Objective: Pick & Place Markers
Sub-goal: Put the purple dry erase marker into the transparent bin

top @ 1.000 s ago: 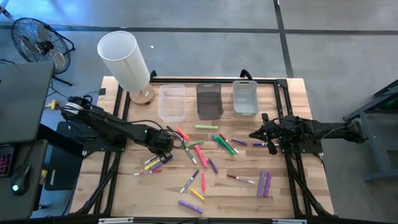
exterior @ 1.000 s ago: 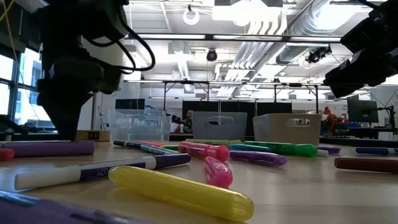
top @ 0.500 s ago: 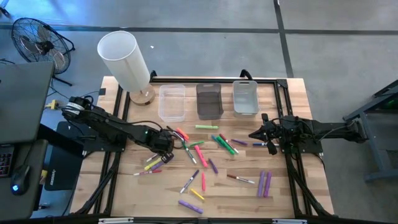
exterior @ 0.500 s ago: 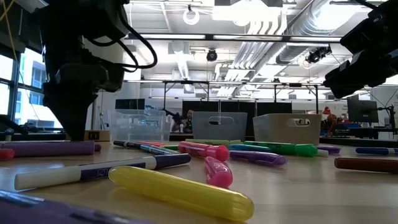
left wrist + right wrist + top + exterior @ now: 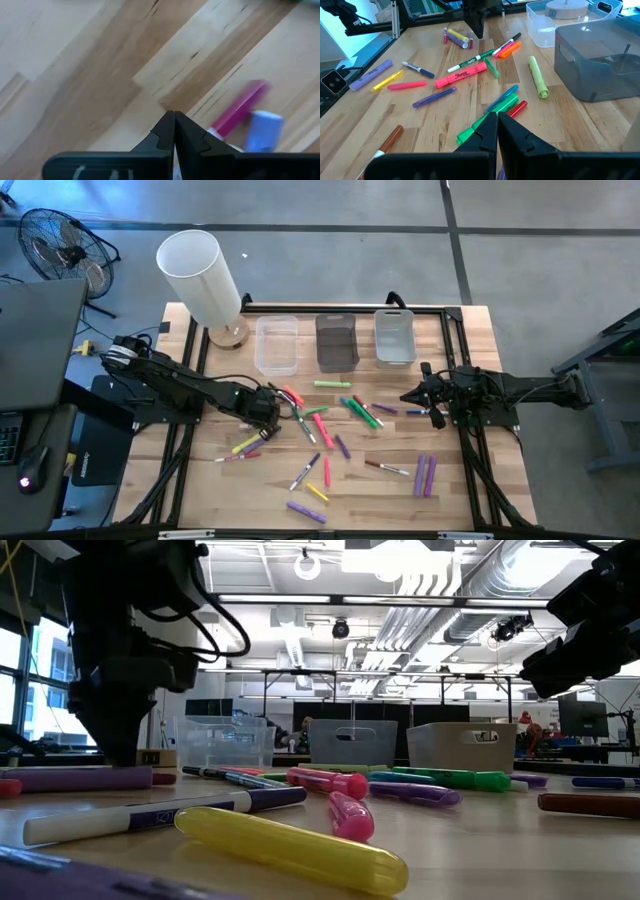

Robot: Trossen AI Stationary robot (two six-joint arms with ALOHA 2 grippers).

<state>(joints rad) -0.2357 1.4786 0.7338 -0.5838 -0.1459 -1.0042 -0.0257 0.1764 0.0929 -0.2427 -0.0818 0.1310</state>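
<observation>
The right gripper (image 5: 497, 131) shows its two dark fingers pressed together, holding nothing, above the wooden table (image 5: 470, 107). Markers (image 5: 461, 75) lie scattered on the wood: a pink one beside a white-barrelled green one (image 5: 468, 63), a light green one (image 5: 538, 83) near a grey bin (image 5: 600, 60), a purple one (image 5: 434, 97), and a yellow one (image 5: 386, 81) beside a lilac one (image 5: 370, 75). A clear bin (image 5: 555, 22) stands beyond the grey one. Farther off, the left gripper (image 5: 478, 31) points down, its tip close to the table beside a yellow and purple pair of markers (image 5: 457, 38).
</observation>
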